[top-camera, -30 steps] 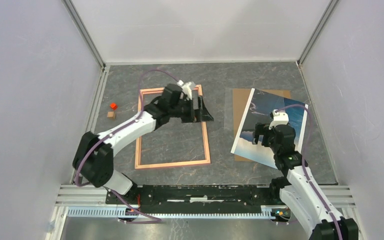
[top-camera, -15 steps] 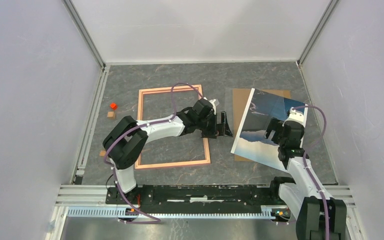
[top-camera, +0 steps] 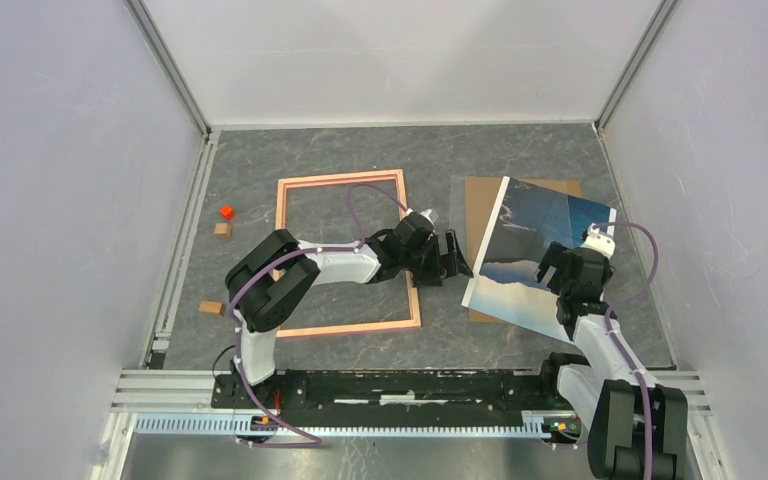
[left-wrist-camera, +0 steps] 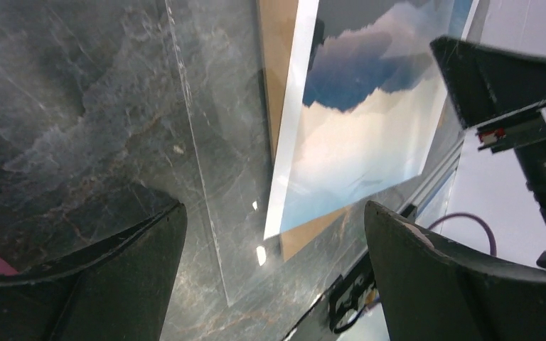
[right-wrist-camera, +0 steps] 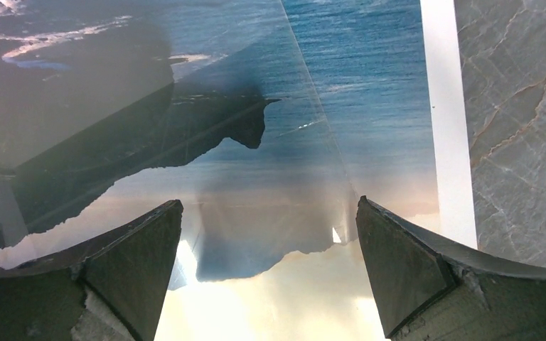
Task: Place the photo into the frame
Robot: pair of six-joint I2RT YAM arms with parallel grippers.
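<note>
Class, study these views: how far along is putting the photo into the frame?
Done: nothing. The photo lies partly on the brown backing board, apart from the frame. In hand: the left end effector faces its edge, the right end effector hovers above it, both open, empty. Left: grasp, carry across, seat it.

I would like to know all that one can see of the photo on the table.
The photo is a large glossy rectangular print with a white border: dark cliffs, blue water, pale cloudy sky. It lies skewed on the brown backing board, right of the frame, not in it. A clear sheet seems to overlap part of it. The open right gripper is over it; the open left gripper is near its left edge, apart.
</note>
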